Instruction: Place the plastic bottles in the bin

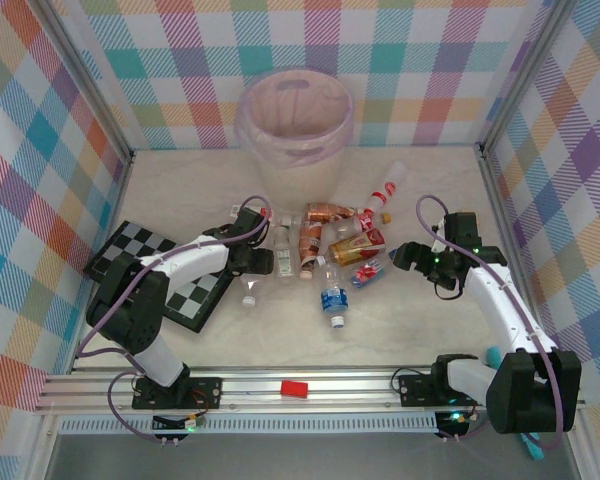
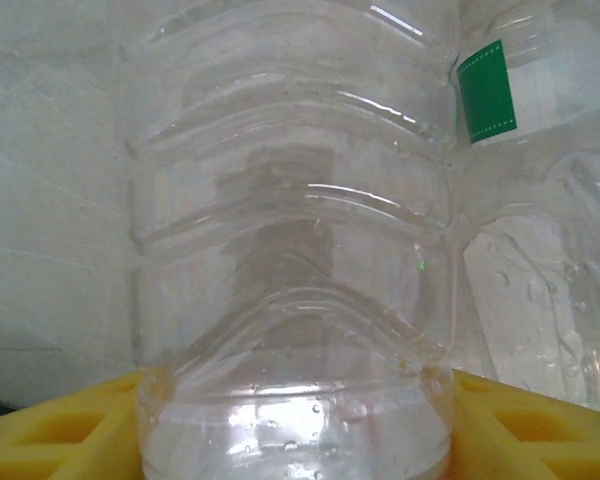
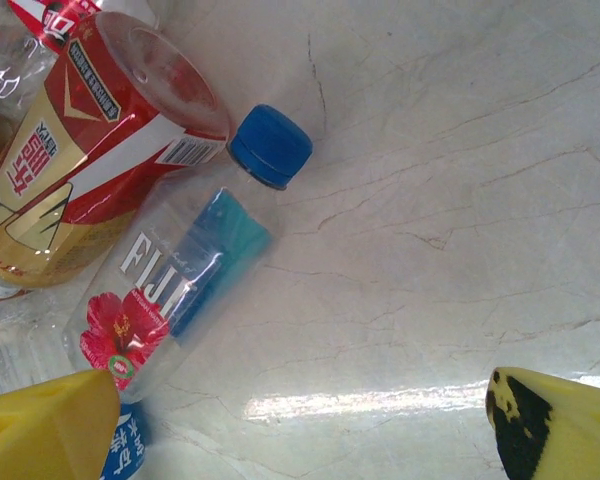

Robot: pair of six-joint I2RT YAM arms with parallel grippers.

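Note:
The bin (image 1: 295,125) stands at the back centre, lined with a pinkish bag. Several plastic bottles (image 1: 330,240) lie scattered in front of it. My left gripper (image 1: 263,262) is closing on a clear ribbed bottle (image 1: 283,262). In the left wrist view that bottle (image 2: 290,230) spans the gap, and both yellow fingers (image 2: 60,430) are at its sides. My right gripper (image 1: 405,255) stands open over bare table, just right of a blue-capped Fiji bottle (image 1: 368,272). In the right wrist view the Fiji bottle (image 3: 180,290) lies beside the left finger (image 3: 50,420), with nothing between the fingers.
A checkered board (image 1: 170,275) lies under my left arm. A red-and-gold bottle (image 3: 90,170) touches the Fiji bottle. A blue-labelled bottle (image 1: 334,300) lies nearest the front. A green-labelled bottle (image 2: 500,90) lies to the right of the ribbed one. A small red block (image 1: 295,388) sits on the front rail.

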